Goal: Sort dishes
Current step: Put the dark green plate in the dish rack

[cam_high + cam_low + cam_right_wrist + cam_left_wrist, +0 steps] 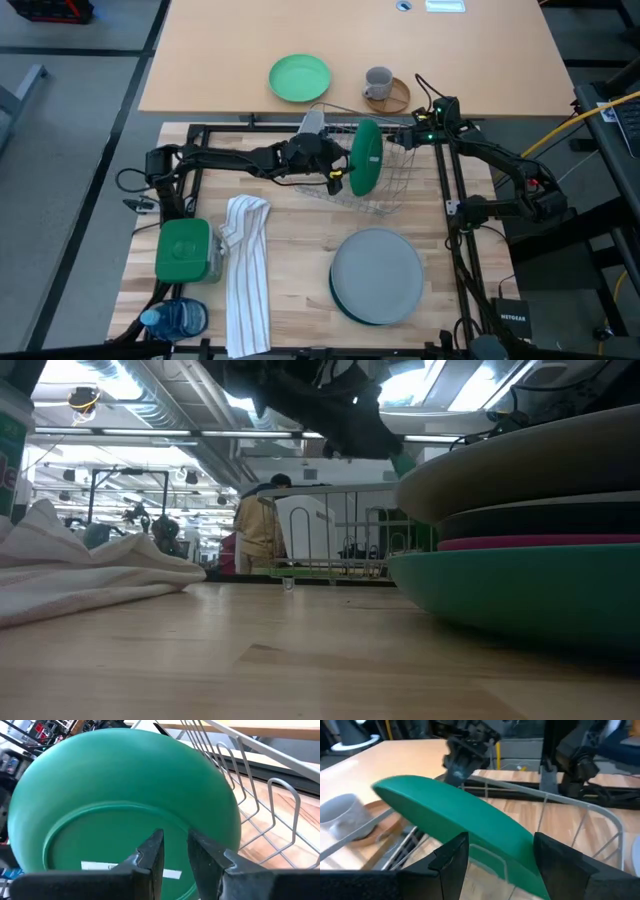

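Dark green plate point(366, 157): on edge in wire rack point(392, 190), long axis twelve-to-six; left gripper point(335, 178) at its nine o'clock, jaws apart astride rim; right gripper point(412, 138) at two o'clock, jaws narrowly parted, empty.

Wire rack point(375, 185): near the far edge of the wooden worktop point(290, 250), right of its middle.
Striped cloth point(245, 272): crumpled, running from mid-worktop to the near edge, left of centre.
Green-lidded container point(183, 248): toward the left edge, just beside the cloth.
Blue bottle point(175, 319): standing at the near left corner.
Small light green plate point(299, 77): on the tan table point(200, 60) beyond the worktop.
Grey mug point(377, 84): on a round brown coaster point(400, 96), right of the small plate.
Person point(262, 525): standing in the room behind the rack, back turned.
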